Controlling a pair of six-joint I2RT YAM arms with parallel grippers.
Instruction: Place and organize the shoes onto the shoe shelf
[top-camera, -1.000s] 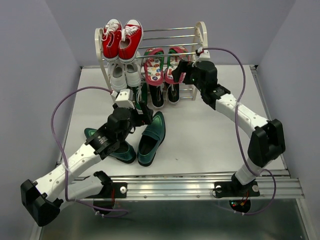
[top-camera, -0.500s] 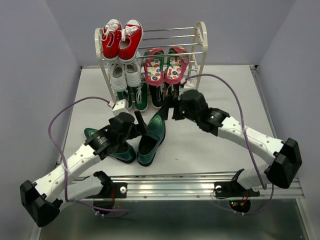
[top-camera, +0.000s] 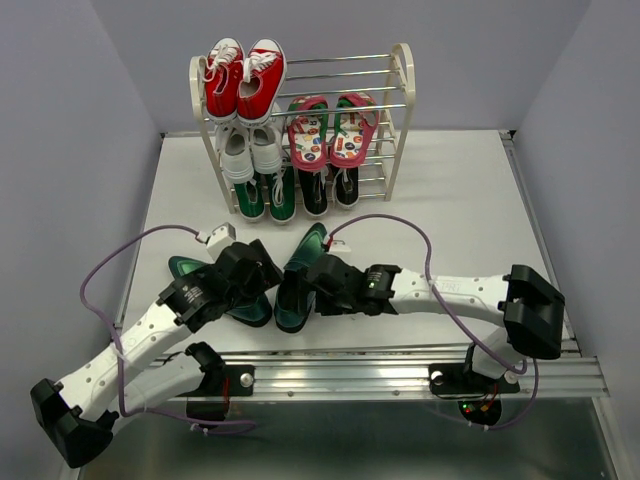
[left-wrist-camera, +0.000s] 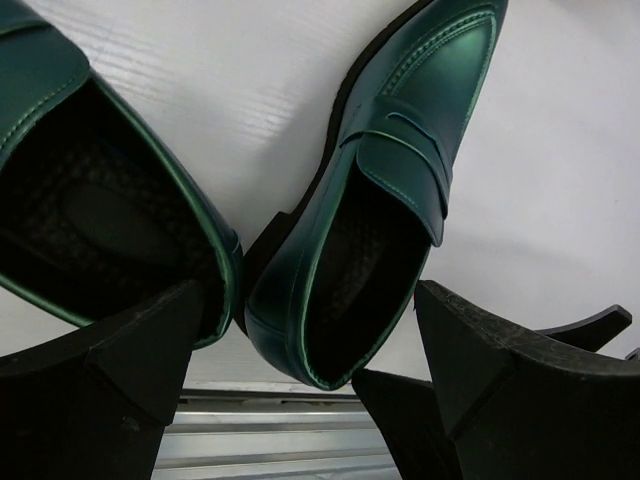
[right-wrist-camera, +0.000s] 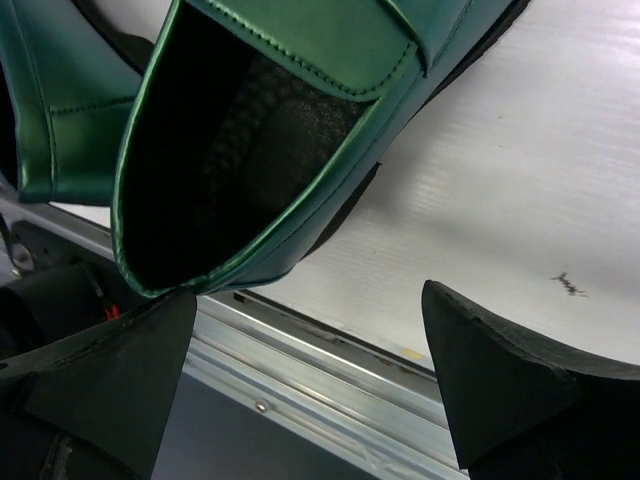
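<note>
The left pincer (top-camera: 262, 272) and the right pincer (top-camera: 318, 277) both hang released with jaws wide. They are low over two green loafers lying on the counter (top-camera: 450, 200) near its front edge, well apart from the shoe shelf (top-camera: 407, 75) at the back. The right pincer frames the heel opening of the right-hand loafer (right-wrist-camera: 290, 110), so it would do best to put one finger inside and one outside the side wall, clenching there rather than on the glossy toe. The left pincer should keep to the other loafer (top-camera: 187, 268) so the arms do not collide.
</note>
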